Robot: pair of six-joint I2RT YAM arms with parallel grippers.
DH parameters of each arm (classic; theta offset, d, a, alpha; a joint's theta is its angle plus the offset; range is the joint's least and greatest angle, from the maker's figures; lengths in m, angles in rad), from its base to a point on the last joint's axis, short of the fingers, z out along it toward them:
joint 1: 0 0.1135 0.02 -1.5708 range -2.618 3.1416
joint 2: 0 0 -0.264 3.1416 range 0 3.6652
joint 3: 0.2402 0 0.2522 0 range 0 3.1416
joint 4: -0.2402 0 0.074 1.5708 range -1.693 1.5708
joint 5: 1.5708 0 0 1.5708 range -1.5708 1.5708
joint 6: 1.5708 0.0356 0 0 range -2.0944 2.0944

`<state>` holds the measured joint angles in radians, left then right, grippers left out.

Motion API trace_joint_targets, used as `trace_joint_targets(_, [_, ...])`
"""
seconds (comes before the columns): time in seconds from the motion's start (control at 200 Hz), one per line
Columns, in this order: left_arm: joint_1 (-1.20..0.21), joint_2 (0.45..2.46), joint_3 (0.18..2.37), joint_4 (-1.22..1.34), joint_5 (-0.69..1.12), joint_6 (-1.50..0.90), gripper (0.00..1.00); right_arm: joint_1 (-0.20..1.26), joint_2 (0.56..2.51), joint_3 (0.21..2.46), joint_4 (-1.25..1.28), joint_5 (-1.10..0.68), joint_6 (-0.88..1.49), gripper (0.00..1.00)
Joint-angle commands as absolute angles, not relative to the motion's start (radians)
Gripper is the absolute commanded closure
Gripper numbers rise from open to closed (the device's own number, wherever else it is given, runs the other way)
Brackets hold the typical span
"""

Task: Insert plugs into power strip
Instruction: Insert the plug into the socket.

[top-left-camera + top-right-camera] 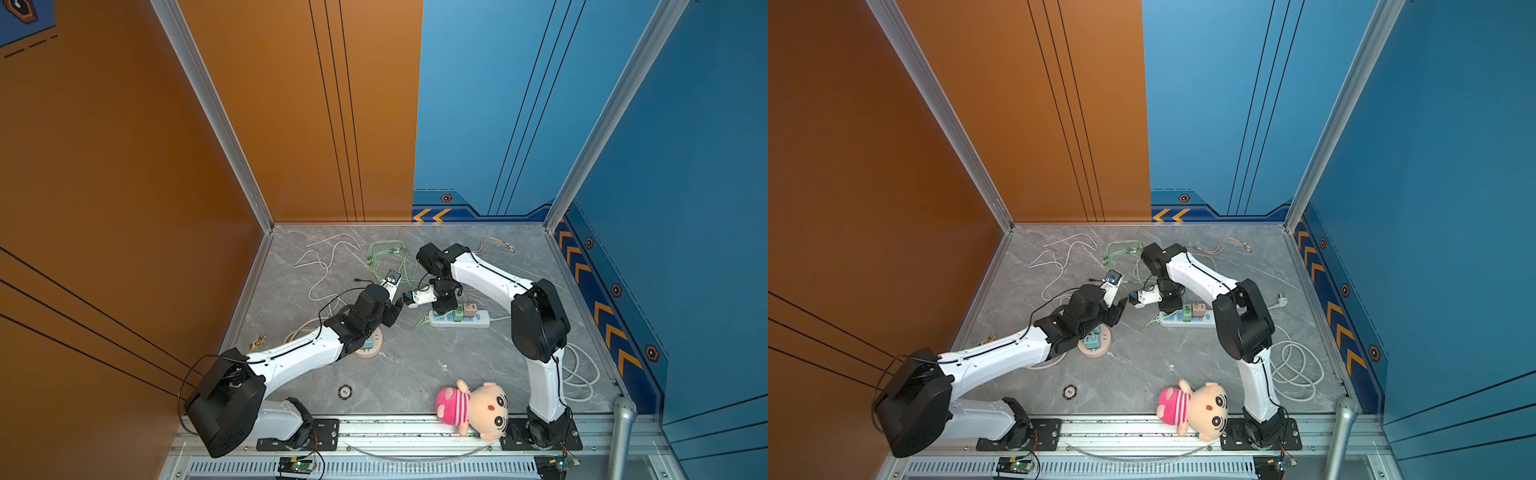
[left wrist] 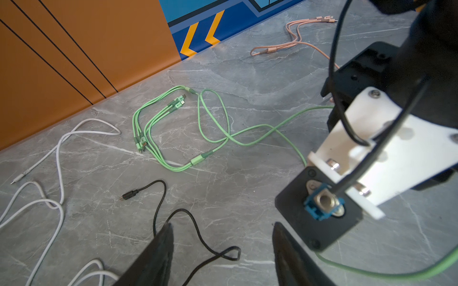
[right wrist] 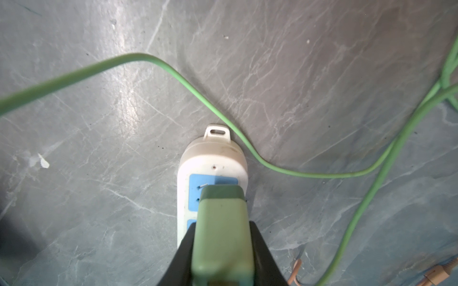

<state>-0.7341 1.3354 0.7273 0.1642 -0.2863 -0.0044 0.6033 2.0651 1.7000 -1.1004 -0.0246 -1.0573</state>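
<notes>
1. The right gripper [image 3: 224, 224] is clamped on a mint green plug [image 3: 221, 237]. Its black fingers pinch the two flat sides, so the prong face is free to go down onto the socket.
2. That plug hangs right over the end socket of the white power strip [image 3: 213, 158], the end with the little hanging loop. One metal prong glints at the edge of the blue socket face. My read is lined up but not pushed home.
3. Its green cable [image 3: 173, 71] swings away across the grey desk [image 1: 415, 365], clear of the sockets, so nothing lies in the way.
4. Further along the strip, in both top views, a second mint green plug [image 1: 458, 312] and a pale pink plug [image 1: 470, 309] appear seated side by side.
5. The left gripper [image 2: 223, 247] stands open and empty. It hovers above the desk with only a loose black cable [image 2: 158, 198] beneath it, close to the right wrist. It looks parked out of the way.
6. Two teal-blue plugs [image 1: 1091, 337] sit on a round pink base [image 1: 1100, 353] under the left forearm. I can't tell whether they're plugged in.
7. What's called for now is a straight downward press. Nothing pins the strip, so I'd worry it could slide or tip.
</notes>
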Motion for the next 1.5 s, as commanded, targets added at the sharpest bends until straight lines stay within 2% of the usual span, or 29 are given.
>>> trace_joint_targets(0.0, [-0.741, 1.320, 0.737, 0.146, -0.305, 0.011, 0.36, 0.597, 2.146, 1.686, -1.113, -0.006, -1.039, 1.00])
trace_joint_targets(0.4, [-0.734, 1.312, 0.735, 0.145, -0.305, 0.009, 0.36, 0.588, 2.168, 1.675, -1.100, -0.026, -1.034, 1.00])
trace_joint_targets(0.496, [-0.735, 1.313, 0.736, 0.145, -0.305, 0.010, 0.36, 0.585, 2.155, 1.672, -1.090, -0.054, -1.027, 0.89])
trace_joint_targets(0.691, [-0.735, 1.321, 0.745, 0.144, -0.301, 0.009, 0.36, 0.583, 2.139, 1.666, -1.074, -0.047, -1.016, 0.75])
trace_joint_targets(0.906, [-0.737, 1.317, 0.744, 0.144, -0.300, 0.013, 0.36, 0.575, 2.100, 1.654, -1.054, -0.100, -1.014, 0.71])
trace_joint_targets(1.206, [-0.738, 1.290, 0.728, 0.141, -0.308, 0.012, 0.36, 0.595, 2.085, 1.633, -1.045, -0.029, -1.016, 0.60])
trace_joint_targets(1.497, [-0.738, 1.275, 0.724, 0.138, -0.312, 0.015, 0.36, 0.599, 2.049, 1.626, -1.034, -0.037, -1.007, 0.56])
